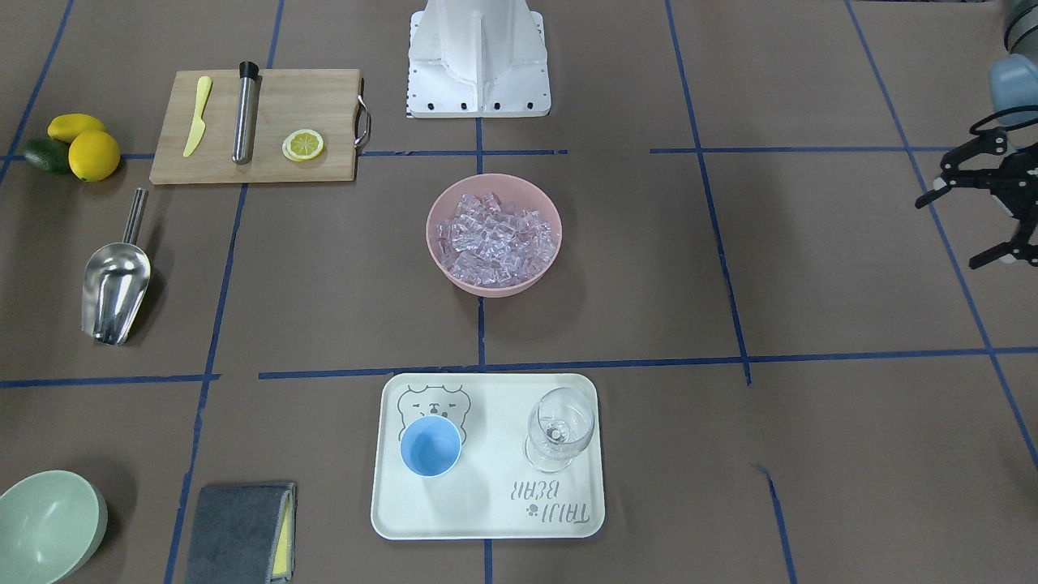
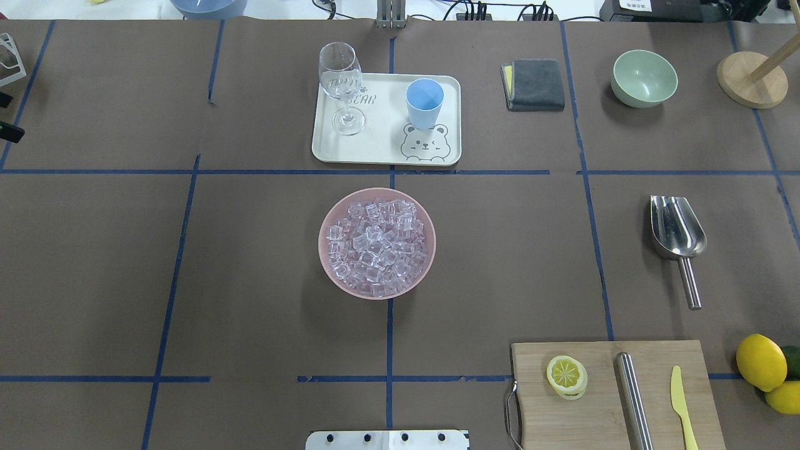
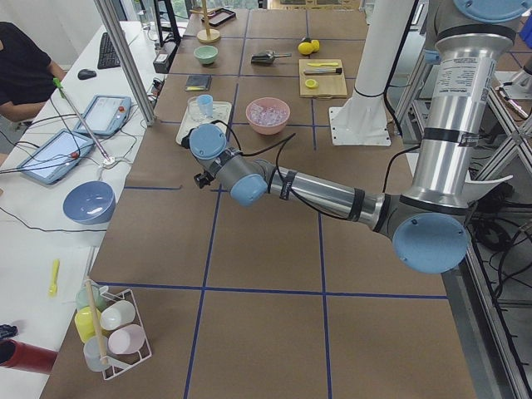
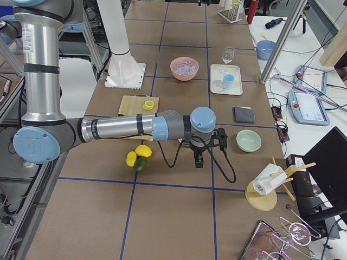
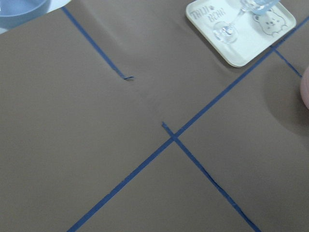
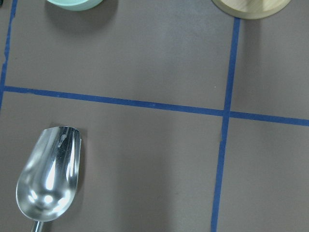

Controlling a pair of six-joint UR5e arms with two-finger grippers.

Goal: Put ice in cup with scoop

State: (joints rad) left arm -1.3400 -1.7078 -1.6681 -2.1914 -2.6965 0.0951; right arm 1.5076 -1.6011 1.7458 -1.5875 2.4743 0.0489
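Note:
The steel scoop (image 1: 117, 288) lies flat on the table, empty, trough toward the tray side; it also shows in the overhead view (image 2: 677, 228) and at the lower left of the right wrist view (image 6: 48, 186). The ice (image 1: 496, 238) is heaped in a pink bowl (image 2: 325, 231) at the table's centre. The light-blue cup (image 1: 431, 446) stands upright and empty on a white tray (image 1: 486, 519). My left gripper (image 1: 953, 231) is open and empty, far off at the table's side. My right gripper (image 4: 203, 149) hangs over the scoop area; it is open.
A clear wine glass (image 1: 559, 426) stands on the tray beside the cup. A cutting board (image 1: 268, 105) holds a yellow knife, steel cylinder and lemon slice. Lemons (image 1: 93, 154), a green bowl (image 1: 49, 523), a grey cloth (image 1: 239, 531) and a wooden stand (image 2: 750, 78) surround the scoop's side.

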